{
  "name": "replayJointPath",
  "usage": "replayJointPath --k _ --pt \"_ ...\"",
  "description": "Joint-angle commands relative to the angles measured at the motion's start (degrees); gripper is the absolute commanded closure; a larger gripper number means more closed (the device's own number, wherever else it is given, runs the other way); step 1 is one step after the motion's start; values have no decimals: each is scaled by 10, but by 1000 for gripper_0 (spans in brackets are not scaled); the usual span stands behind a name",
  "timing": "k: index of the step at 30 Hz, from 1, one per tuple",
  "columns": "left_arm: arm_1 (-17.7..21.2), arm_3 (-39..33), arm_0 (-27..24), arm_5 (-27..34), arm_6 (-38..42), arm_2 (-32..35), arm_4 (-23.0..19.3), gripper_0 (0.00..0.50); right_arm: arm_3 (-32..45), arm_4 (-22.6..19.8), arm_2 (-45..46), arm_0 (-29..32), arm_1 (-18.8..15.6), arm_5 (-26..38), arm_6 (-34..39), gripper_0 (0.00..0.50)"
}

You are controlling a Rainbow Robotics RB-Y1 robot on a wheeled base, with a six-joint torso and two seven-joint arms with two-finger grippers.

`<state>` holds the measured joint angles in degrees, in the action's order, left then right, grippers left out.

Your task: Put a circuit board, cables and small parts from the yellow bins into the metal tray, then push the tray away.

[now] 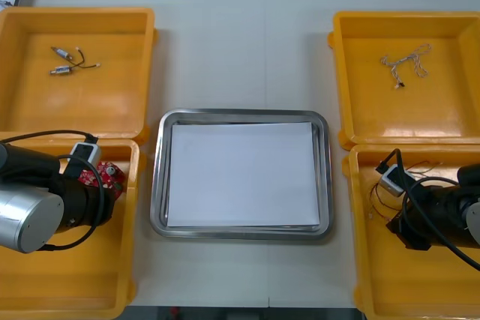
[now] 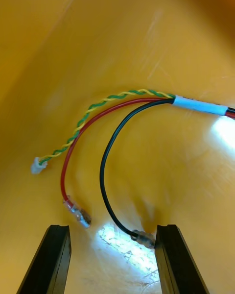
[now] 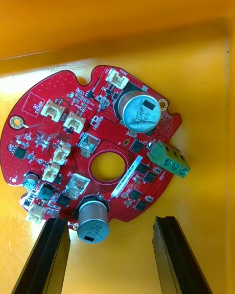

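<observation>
A round red circuit board (image 3: 93,142) lies flat on the floor of the near left yellow bin (image 1: 120,275). My left gripper (image 3: 108,224) hangs open just above it, and the board's edge with a grey capacitor lies between the fingers (image 3: 49,255). In the front view the board (image 1: 107,178) peeks out beside the left wrist. My right gripper (image 2: 111,230) is open low over the near right bin (image 1: 375,275). A bundle of red, black and yellow-green twisted cables (image 2: 112,127) lies there, its black and red ends between the fingers (image 2: 174,259). The metal tray (image 1: 159,185), white inside, sits at the centre.
The far left bin (image 1: 112,103) holds small metal parts (image 1: 67,61) with thin wires. In the far right bin (image 1: 360,110) lies a thin twisted cable (image 1: 406,62). Bare table stretches beyond the tray toward the far edge.
</observation>
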<state>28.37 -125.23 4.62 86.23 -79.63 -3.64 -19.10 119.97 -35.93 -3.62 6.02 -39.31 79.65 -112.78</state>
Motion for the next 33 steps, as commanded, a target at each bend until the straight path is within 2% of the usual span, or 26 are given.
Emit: replayJointPath --k 1,16,20,25,26,27,28,29,30,31,33 --pt "-9 -1 16 -12 -32 -15 8 0 5 11 -11 14 11 -7 -14 0" --pt "-9 5 14 -18 -26 -23 17 5 1 14 -13 14 13 -7 -12 0" --pt "-9 4 14 -18 -25 -25 16 47 -16 7 -16 6 13 -15 -15 0" --pt "-9 4 14 -18 -25 -25 17 53 -16 6 -15 6 13 -13 -12 0" --pt "-9 6 15 -19 -25 -25 18 51 -16 6 -15 6 13 -14 -12 26" --pt "-9 7 15 -21 -25 -25 18 51 -16 5 -15 6 13 -13 -12 140" --pt "-9 8 14 -22 -25 -25 17 51 -16 6 -15 6 13 -13 -12 217" --pt "-9 9 15 -24 -25 -25 18 52 -16 5 -15 6 13 -13 -10 391" --pt "-9 10 15 -26 -25 -25 18 54 -16 5 -15 6 13 -13 -9 483" --pt "-9 10 14 -26 -25 -25 18 53 -16 5 -15 6 13 -12 -9 500" --pt "-9 13 14 -30 -25 -25 19 53 -16 4 -15 5 13 -13 -9 500"
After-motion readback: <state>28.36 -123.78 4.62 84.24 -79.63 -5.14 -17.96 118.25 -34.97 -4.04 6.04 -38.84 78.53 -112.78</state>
